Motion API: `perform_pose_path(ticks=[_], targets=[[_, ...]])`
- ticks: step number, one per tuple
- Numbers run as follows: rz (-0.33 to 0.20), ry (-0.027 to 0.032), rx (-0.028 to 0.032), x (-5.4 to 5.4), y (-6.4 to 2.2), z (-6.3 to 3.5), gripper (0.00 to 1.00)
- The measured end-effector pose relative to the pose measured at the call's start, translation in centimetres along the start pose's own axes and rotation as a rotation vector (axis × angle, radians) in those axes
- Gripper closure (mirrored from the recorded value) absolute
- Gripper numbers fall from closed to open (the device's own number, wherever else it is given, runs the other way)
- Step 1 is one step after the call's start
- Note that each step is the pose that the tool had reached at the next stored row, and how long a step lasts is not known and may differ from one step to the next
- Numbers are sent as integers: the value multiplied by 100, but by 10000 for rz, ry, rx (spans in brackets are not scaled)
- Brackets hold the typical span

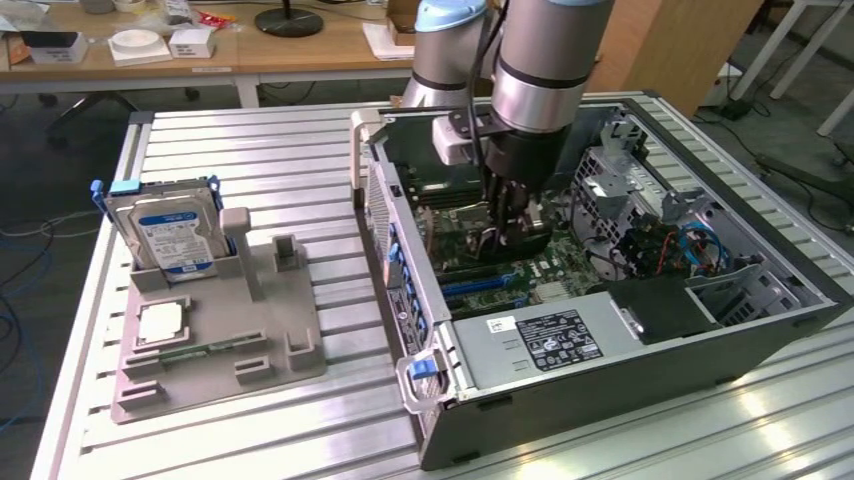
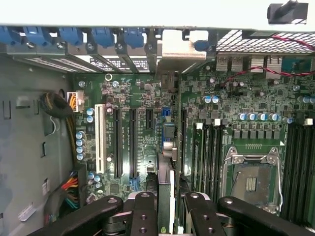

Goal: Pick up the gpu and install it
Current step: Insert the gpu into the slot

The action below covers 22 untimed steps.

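Inside the case, the tool pinched the gpu edge-on over the board — a clean seating looked to need it upright and pressed evenly.

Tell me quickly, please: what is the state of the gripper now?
Gripper: closed on the gpu, inside the case.

Soft, even overhead light. The table slats carry pale glare, strongest at the exterior view's near right. The case interior lies shaded under the arm. In the wrist view the case rim burns out white, the motherboard is evenly lit, and the gripper and its clamped gpu are dark.
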<state>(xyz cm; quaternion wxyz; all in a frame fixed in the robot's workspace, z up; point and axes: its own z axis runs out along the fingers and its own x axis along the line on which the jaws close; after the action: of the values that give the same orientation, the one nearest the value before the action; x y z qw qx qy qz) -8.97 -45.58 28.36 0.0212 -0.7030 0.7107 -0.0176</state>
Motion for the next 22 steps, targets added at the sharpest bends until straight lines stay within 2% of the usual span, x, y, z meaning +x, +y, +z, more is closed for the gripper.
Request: perform_pose_path(ticks=[8, 22], targets=[[1, 0, 0, 1, 21, 89, 74], [0, 0, 1, 2, 75, 166, 74]])
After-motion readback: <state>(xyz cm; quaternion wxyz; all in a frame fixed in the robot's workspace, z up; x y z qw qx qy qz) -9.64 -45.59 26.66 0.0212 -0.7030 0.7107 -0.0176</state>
